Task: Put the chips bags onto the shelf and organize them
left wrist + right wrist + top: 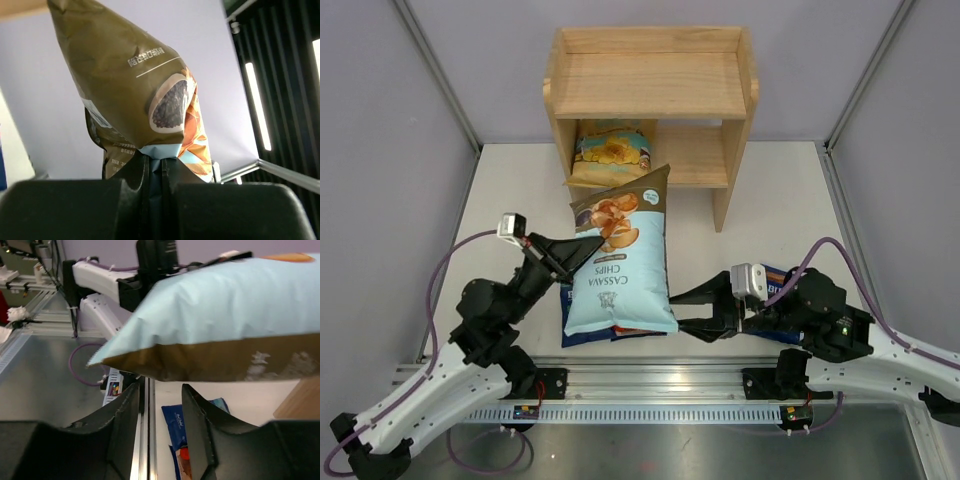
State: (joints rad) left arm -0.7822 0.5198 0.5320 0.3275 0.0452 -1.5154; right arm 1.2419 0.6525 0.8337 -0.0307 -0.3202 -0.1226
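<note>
One yellow bag [610, 150] sits on the shelf [650, 85], at the lower tier's left end. My left gripper [578, 257] pinches the cassava bag [620, 265] aloft near the table's front edge, and my right gripper [682, 310] gapes empty. Blue bags [567, 315] wait underneath, perhaps three.

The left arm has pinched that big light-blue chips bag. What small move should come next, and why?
Probably carry the cassava bag up toward the shelf. The left tool is shut on its edge, the right tool is open beneath it, gripping nothing, and the upper tier is bare while a yellow bag sits on the lower one.
</note>
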